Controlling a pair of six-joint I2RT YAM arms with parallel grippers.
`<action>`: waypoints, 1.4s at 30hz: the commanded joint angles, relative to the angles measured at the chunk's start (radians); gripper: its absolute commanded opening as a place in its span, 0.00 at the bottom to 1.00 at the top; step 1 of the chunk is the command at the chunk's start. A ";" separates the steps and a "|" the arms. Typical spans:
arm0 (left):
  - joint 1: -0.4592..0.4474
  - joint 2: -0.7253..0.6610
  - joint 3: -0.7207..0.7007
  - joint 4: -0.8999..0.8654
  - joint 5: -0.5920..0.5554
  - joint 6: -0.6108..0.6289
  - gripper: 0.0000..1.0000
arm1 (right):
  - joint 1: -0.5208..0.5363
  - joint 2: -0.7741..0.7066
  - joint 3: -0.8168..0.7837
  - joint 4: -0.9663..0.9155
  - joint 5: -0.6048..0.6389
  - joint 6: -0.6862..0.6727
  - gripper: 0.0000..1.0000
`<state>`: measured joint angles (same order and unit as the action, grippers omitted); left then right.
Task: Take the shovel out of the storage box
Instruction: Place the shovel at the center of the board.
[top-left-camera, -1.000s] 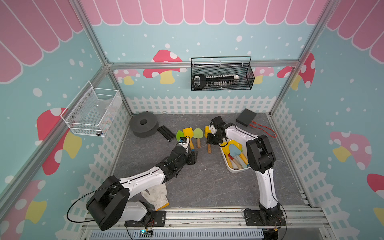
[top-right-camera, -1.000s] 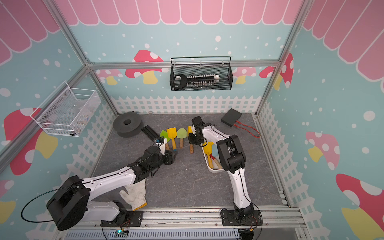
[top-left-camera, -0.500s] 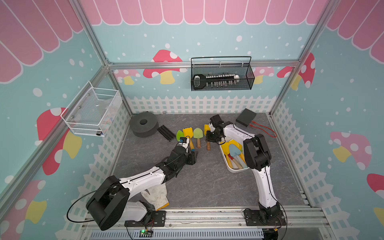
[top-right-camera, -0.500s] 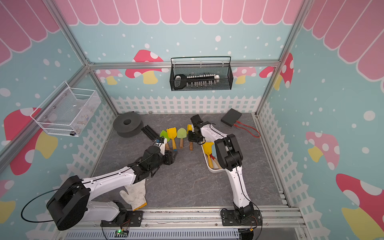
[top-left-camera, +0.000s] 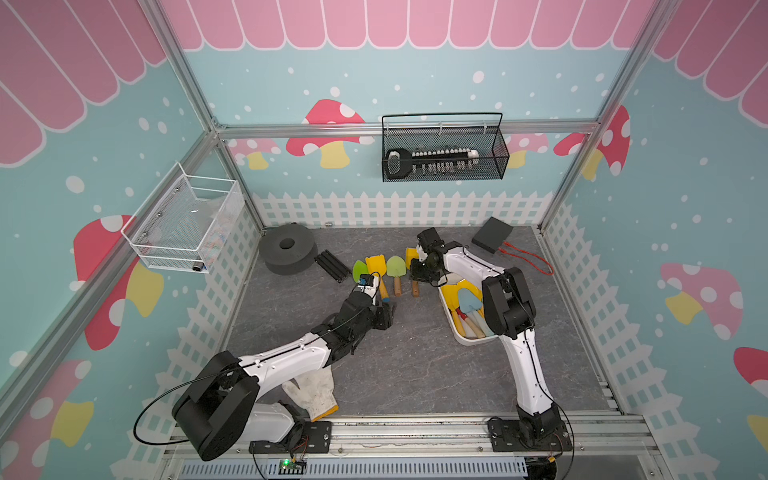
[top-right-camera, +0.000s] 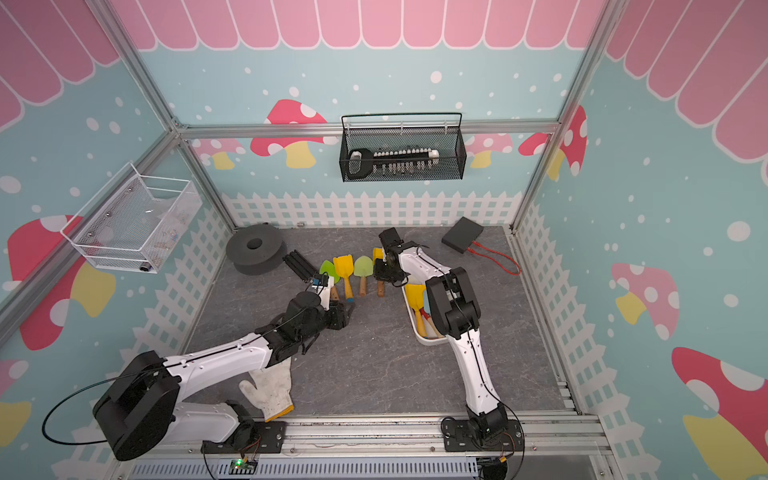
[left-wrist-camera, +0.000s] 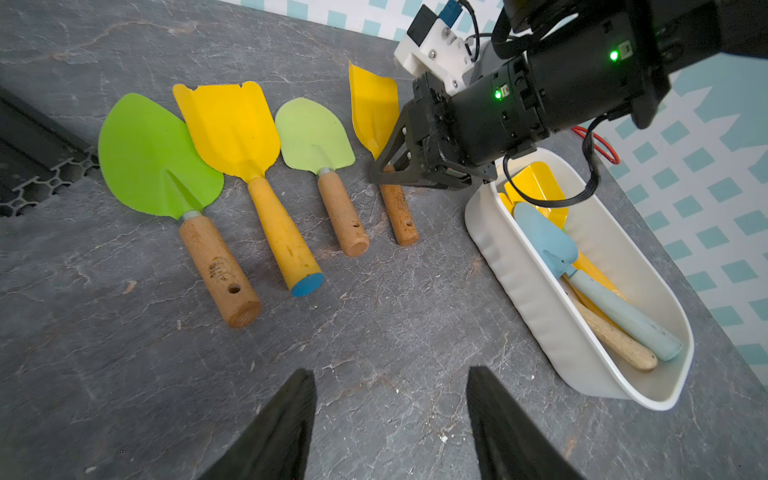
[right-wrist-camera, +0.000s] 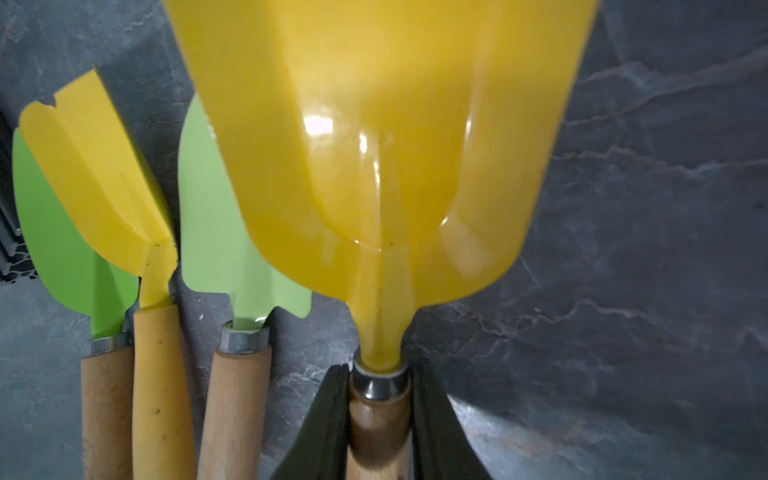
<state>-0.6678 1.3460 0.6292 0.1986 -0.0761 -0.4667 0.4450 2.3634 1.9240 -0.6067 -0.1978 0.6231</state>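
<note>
Far left, mounted on the wall: white wire-mesh basket (top-left-camera: 183, 226). Next along the grey table (top-left-camera: 415, 374), at the back: black foam ring (top-left-camera: 286, 251), then black ribbed strips (top-left-camera: 332, 267). Toward the front edge, white work glove (top-left-camera: 311, 392), partly under the left arm. Nearer the middle, left gripper (left-wrist-camera: 388, 371) low over bare table, fingers (left-wrist-camera: 291, 411) spread apart, holding nothing, pointed at the row of shovels. In the row, handles toward the front: bright green shovel (left-wrist-camera: 153, 158), all-yellow shovel (left-wrist-camera: 232, 124) overlapping its edge, pale green shovel (left-wrist-camera: 311, 133), then wooden-handled yellow shovel (left-wrist-camera: 374, 104), out of the tub and last in line, blade tilted. Right gripper (right-wrist-camera: 380, 374) clamped on that handle just behind the metal collar, both fingers (right-wrist-camera: 324, 419) pressed to the wood. High on the back wall above this spot, black wire-mesh basket (top-left-camera: 444, 166). Just beside the held shovel to the right, storage box (left-wrist-camera: 536, 299), standing on the table and holding a blue shovel (left-wrist-camera: 548, 241), a second yellow shovel (left-wrist-camera: 536, 183) and a plain wooden handle (left-wrist-camera: 615, 340). Farther right at the back, flat black box (top-left-camera: 492, 235) with red cord (top-left-camera: 528, 259).
</note>
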 joint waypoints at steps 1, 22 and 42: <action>0.007 -0.011 0.027 -0.010 -0.009 0.017 0.62 | 0.001 0.042 0.035 -0.016 0.022 0.007 0.26; 0.006 -0.013 0.026 -0.005 -0.002 0.013 0.62 | 0.024 -0.089 -0.003 0.011 0.060 -0.021 0.37; 0.007 -0.013 0.029 -0.011 -0.007 0.026 0.66 | 0.035 -0.631 -0.458 -0.083 0.141 -0.254 0.52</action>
<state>-0.6678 1.3460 0.6292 0.1986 -0.0761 -0.4629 0.4793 1.7741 1.5158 -0.6186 -0.0891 0.4465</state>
